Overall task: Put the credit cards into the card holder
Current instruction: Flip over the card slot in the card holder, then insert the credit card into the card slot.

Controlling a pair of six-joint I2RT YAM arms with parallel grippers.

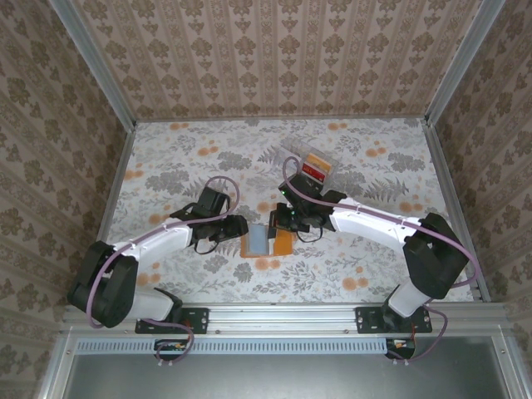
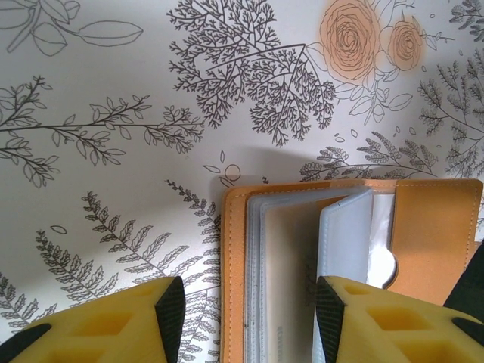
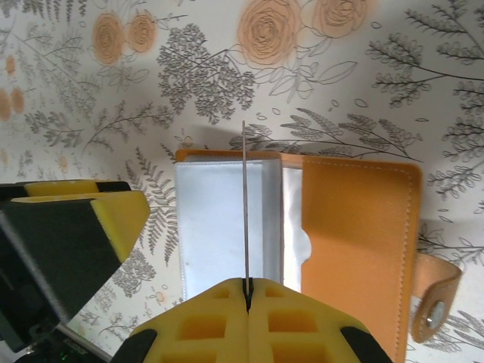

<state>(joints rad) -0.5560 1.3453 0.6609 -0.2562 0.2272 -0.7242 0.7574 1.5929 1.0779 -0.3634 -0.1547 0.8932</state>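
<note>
On the near desk: card holder lies open, sleeves up.
Right jaws: clamped on a card, edge-on above the sleeves for slotting.
Left jaws: apart, straddling its left edge, likely steadying.

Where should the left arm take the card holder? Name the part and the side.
Probably the card holder's left cover edge, from the left: it lies flat and open, that edge is free, and the right gripper holds a card over the middle sleeves.
</note>
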